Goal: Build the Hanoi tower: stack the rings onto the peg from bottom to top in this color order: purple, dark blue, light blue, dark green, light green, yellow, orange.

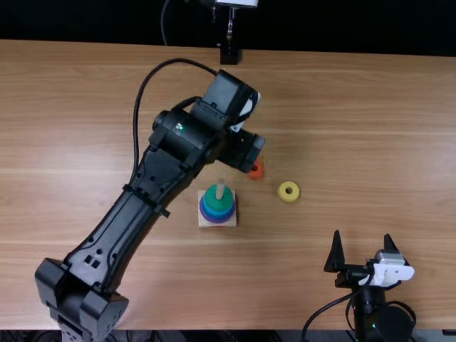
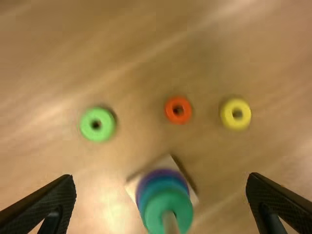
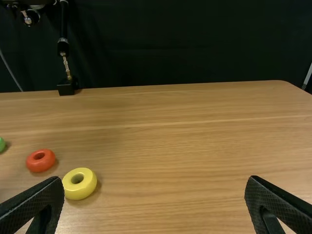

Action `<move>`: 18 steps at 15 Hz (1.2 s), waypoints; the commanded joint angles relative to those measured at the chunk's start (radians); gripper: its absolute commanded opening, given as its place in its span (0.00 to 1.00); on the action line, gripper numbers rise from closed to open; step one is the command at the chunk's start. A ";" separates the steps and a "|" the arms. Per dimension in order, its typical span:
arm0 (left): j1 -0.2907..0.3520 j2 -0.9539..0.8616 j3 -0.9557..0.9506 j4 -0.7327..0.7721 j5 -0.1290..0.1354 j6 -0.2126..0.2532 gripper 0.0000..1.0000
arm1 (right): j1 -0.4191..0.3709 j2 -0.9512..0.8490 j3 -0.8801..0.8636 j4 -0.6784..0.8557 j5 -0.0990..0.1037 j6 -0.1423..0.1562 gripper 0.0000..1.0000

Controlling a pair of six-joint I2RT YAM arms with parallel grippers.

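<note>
While the left gripper (image 1: 242, 148) hangs over the middle of the table (image 1: 356, 128), beyond the peg (image 1: 220, 189), the left wrist view shows its two fingers (image 2: 58, 195) spread wide, with nothing clasped between them. The peg stands upright on its pale square base (image 1: 204, 221) and carries a stack of rings: the purple ring (image 2: 156, 174) at the bottom, blue (image 2: 158, 187) above it, and the dark green ring (image 2: 155, 214) on top, with the peg's tip poking out through its hole. Three more rings lie flat on the wood, apart from one another and from the base: the light green ring (image 2: 89, 131), the orange ring (image 2: 169, 110) and the yellow ring (image 2: 226, 114), with the orange one between the other two. In the top view the orange ring peeks out just beside the left gripper, and the yellow ring lies toward the right arm's side of it. Low over the table's near edge, at the right, is the right gripper (image 1: 363, 236), also released, its fingers well apart and the space between them unfilled. At the far edge, a black stand (image 1: 230, 54) rests on the tabletop.
</note>
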 commanded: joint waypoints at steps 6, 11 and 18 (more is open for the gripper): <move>0.100 0.128 0.002 0.127 -0.209 0.015 1.00 | -0.010 -0.013 -0.013 -0.003 -0.001 0.003 1.00; 0.147 0.174 -0.196 0.407 -0.042 0.153 1.00 | -0.010 -0.013 -0.013 -0.003 -0.001 0.003 1.00; 0.158 0.289 -0.225 0.323 -0.045 0.166 1.00 | -0.010 -0.013 -0.013 -0.003 -0.001 0.003 1.00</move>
